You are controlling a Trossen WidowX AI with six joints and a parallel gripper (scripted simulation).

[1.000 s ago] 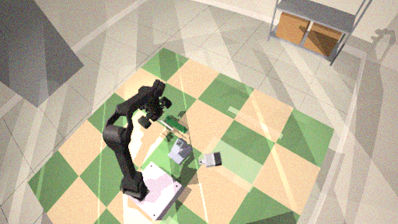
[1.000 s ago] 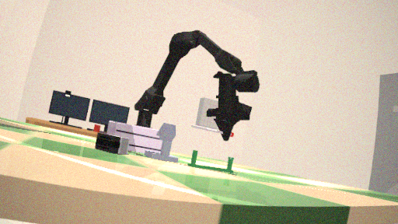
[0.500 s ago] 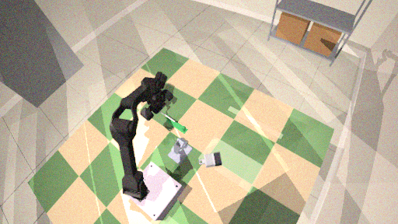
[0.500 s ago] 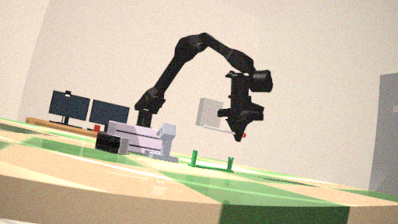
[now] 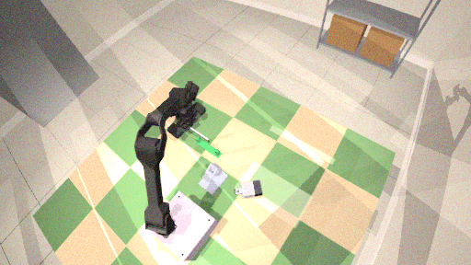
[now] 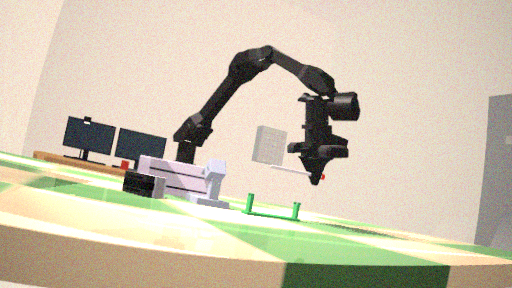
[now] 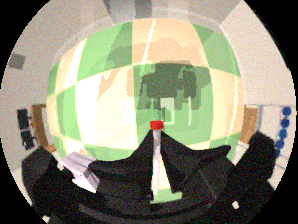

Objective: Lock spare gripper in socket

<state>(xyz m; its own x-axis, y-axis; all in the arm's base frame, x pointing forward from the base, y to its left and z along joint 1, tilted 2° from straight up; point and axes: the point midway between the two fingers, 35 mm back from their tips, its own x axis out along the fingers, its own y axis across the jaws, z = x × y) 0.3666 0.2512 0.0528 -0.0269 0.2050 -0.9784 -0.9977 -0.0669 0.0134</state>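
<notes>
My gripper (image 6: pixel 315 176) (image 7: pixel 153 131) is shut on the lock pin, a thin pale rod (image 5: pixel 199 133) (image 6: pixel 290 170) (image 7: pixel 157 162) with a red head (image 6: pixel 323 176) (image 7: pixel 156 125). The pin is held nearly level in the air, clear of the mount, its rod pointing toward the mount's side in the exterior view. The pale grey mount (image 5: pixel 212 178) (image 6: pixel 214 187) stands upright with its socket on top, and nothing is docked in it. The spare gripper (image 5: pixel 251 189) (image 6: pixel 141 184), a grey and black block, lies beside the mount; its spigot (image 5: pixel 237 190) points toward the mount in the top view.
A green stand (image 5: pixel 208 147) (image 6: pixel 272 216) with two short posts stands between the mount and my gripper, lower than the pin. The arm's white base plate (image 5: pixel 184 230) is behind the mount. A shelf (image 5: pixel 377 16) with brown boxes is far off. A pale block (image 7: pixel 82 170) shows in the wrist view.
</notes>
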